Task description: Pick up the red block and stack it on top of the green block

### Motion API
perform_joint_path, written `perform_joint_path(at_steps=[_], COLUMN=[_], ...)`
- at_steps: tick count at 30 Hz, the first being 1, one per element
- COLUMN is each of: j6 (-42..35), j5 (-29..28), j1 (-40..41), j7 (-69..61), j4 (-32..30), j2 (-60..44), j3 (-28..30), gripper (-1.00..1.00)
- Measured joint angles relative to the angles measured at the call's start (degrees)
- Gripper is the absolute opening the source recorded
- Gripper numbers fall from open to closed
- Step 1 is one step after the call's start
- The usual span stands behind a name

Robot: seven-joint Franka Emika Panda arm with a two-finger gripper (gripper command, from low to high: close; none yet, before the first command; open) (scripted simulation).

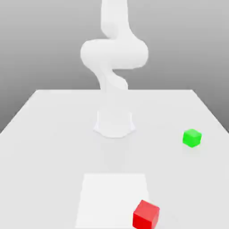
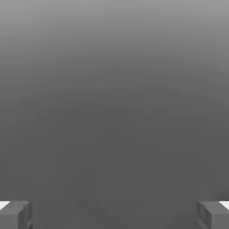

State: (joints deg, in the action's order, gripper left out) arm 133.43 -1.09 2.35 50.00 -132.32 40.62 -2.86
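The tool (image 2: 114,215) is spread wide and empty; the red block (image 1: 146,215) must be reached, out front of the arm's base (image 1: 114,123).

Matt, plain-faced red block (image 1: 146,215) and green block (image 1: 192,138) — smooth white arm (image 1: 114,53), smooth pale table (image 1: 44,179).

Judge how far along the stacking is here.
Nothing looks done: the red block sits by the white square's corner, and the green block stands apart, nothing on top. Nothing is in hand; the gripper is open and empty. Left: reach, grasp, lift, and set red on green.
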Motion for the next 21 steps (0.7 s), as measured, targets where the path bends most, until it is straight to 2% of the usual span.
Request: perform_joint_path(at_steps=[10, 16, 21], j6=[6.56, 10.44, 13.91], j5=[-6.67, -10.55, -11.53], j1=[6.61, 7.71, 6.91], j7=[18.46, 29.30, 36.74], j4=[-2.14, -3.41, -4.54], j2=[-21.21, -33.76, -43.77], j3=[-9.25, -11.79, -12.33], gripper=[0.00, 0.00, 0.00])
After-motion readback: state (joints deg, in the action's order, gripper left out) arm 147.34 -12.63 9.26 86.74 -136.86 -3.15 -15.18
